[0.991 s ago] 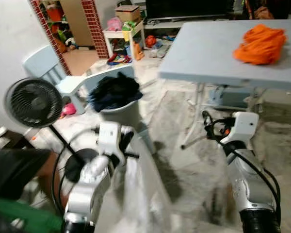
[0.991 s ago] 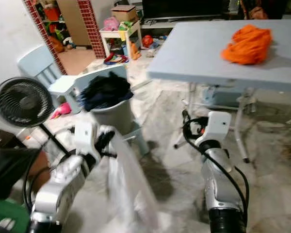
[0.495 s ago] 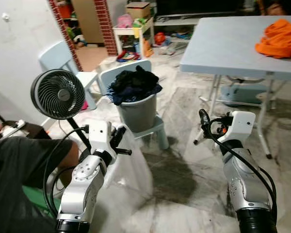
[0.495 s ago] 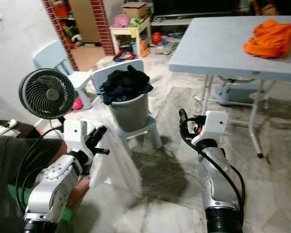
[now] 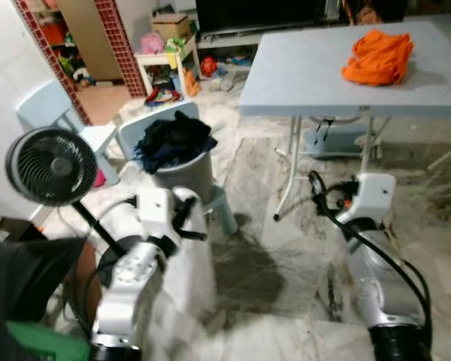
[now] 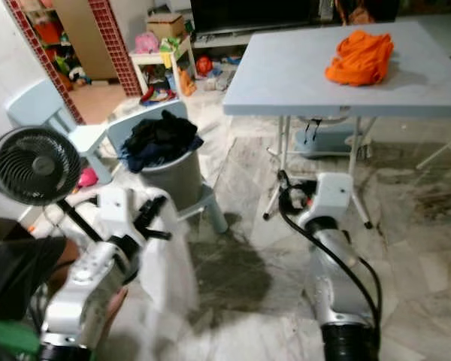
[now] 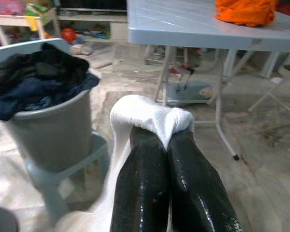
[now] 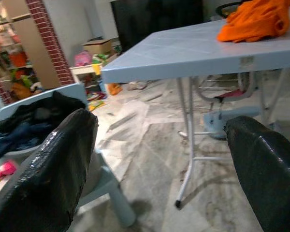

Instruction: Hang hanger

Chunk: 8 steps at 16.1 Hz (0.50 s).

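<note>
Left gripper: black fingers pressed together, pinching a fold of white cloth; held low in front of the robot's left side; no hanger can be made out in the cloth
White cloth: drapes down from the closed fingers as a pale, blurred sheet above the marble floor
Right gripper: fingers spread wide apart, nothing between them; arm raised at the robot's right, forward of the body
Grey bucket: just ahead of the left gripper, heaped with dark clothes; stands on a pale blue child's chair
Black fan: on a stand, to the left of the bucket; a second pale blue chair behind it
Grey folding table: ahead on the right, well apart from both grippers; orange garment bunched near its far edge
Person: dark shorts and a bare leg at the lower left, beside the left arm
Background: red brick pillar; small white table with toys and a cardboard box
</note>
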{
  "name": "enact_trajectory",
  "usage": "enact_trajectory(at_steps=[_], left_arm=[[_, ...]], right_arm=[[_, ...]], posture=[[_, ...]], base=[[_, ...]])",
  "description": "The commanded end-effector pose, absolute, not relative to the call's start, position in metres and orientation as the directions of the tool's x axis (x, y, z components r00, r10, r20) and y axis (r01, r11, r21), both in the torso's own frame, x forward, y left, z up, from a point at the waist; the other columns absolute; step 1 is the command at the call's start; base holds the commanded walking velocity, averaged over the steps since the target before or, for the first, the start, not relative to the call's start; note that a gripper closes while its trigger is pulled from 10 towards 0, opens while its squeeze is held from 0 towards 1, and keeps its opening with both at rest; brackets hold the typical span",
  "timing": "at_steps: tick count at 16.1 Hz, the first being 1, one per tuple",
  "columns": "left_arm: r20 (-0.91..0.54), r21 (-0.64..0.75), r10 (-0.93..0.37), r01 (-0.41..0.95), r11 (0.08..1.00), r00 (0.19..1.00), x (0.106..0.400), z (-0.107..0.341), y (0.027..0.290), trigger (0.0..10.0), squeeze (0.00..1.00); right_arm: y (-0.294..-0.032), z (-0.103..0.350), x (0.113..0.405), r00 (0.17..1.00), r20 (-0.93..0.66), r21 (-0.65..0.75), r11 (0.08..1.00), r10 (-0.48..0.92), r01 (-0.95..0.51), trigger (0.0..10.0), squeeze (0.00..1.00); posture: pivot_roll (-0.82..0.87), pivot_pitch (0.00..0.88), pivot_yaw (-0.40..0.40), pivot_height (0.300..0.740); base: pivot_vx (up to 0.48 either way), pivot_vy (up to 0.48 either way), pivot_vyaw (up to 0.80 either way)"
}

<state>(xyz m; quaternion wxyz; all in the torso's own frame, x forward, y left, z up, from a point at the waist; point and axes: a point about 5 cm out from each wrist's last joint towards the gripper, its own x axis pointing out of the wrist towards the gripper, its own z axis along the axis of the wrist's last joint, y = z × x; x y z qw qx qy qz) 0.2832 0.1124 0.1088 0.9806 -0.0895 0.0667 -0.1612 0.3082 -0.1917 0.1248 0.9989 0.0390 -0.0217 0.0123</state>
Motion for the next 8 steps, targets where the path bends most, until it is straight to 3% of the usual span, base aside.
enact_trajectory(at_steps=[1,7,8], left_arm=[[-0.073,-0.181,-0.300,0.283,0.942,0.951,0.2853,0.1151,0.1230,10.0,0.00],[-0.073,-0.185,-0.303,0.285,0.940,0.950,0.2827,0.1134,0.1214,10.0,0.00],[-0.071,-0.185,-0.303,0.286,0.940,0.950,0.2833,0.1140,0.1215,10.0,0.00]], right_arm=[[-0.1790,0.1289,0.3101,0.996,0.060,0.082,0.994,0.063,-0.068,10.0,0.00],[-0.1760,0.1293,0.3121,0.995,0.057,0.077,0.993,0.082,-0.087,10.0,0.00],[-0.1756,0.1293,0.3122,0.995,0.056,0.077,0.993,0.083,-0.088,10.0,0.00]], posture=[[-0.13,0.000,0.118,0.740],[-0.13,0.000,0.112,0.740],[-0.13,0.000,0.112,0.740]], base=[[0.349,0.000,0.00],[0.351,0.000,0.00],[0.360,0.000,-0.58]])
